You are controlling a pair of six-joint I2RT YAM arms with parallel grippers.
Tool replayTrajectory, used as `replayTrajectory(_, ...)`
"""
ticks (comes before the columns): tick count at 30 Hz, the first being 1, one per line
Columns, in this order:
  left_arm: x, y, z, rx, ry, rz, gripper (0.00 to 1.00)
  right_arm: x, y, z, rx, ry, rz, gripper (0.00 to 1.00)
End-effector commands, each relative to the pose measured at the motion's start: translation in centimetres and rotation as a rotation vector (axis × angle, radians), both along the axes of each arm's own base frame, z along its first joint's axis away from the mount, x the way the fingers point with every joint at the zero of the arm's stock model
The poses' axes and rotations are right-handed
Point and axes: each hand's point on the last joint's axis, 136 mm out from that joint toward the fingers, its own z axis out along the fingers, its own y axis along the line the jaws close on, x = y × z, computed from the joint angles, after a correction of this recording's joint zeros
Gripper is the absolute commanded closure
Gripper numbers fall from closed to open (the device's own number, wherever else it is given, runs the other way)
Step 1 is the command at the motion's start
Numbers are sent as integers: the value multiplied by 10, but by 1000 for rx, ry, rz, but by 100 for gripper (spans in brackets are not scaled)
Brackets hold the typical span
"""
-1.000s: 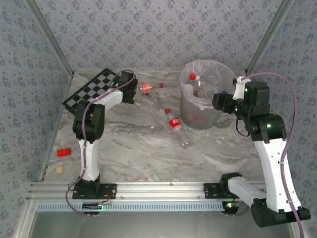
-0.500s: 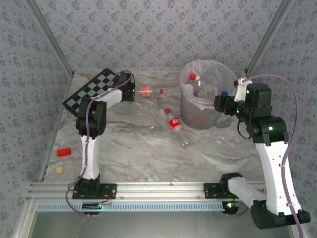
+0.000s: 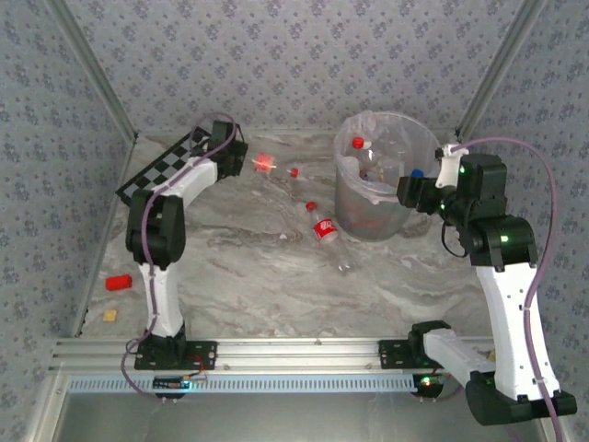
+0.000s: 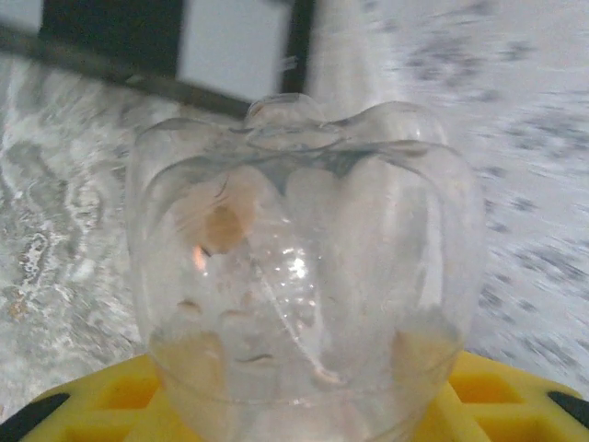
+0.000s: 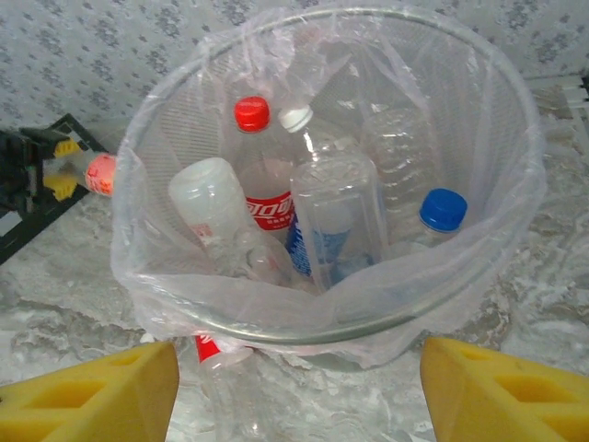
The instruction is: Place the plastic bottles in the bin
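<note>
Left gripper (image 3: 247, 163) clasps bottle (image 4: 304, 267) — apparently near base.

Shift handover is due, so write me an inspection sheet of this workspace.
Surface: marbled table, no spill seen.
Job's things: bin upright at far right, with several bottles inside; one lying bottle on the table beside the bin; one held bottle at far left.
Clutter: chequered board far left; red block and small tan piece near the left edge.
Grippers: left gripper closed on the held bottle's base end; right gripper open and empty, facing the bin.
Cables: purple cable on the right arm, another on the left.
Surroundings: patterned walls; metal rail at the near edge.
</note>
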Motion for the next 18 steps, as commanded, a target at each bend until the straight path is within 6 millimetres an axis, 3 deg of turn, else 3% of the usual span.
replayTrajectory(1,-16,-5,81,135,-193,-208,53,3,23,20,71,-28,111,30)
replayTrajectory(4,-44,-20,113,205,-300,-418,53,8,54,28,116,-3,248,31)
replayTrajectory(7,-84,-31,133,203,-376,-562,53,9,92,29,103,37,388,31)
replayTrajectory(13,-174,-48,169,-81,-577,-656,52,14,180,17,90,122,641,30)
replayTrajectory(18,-222,-57,166,-69,-552,-677,52,38,222,-13,99,222,684,25)
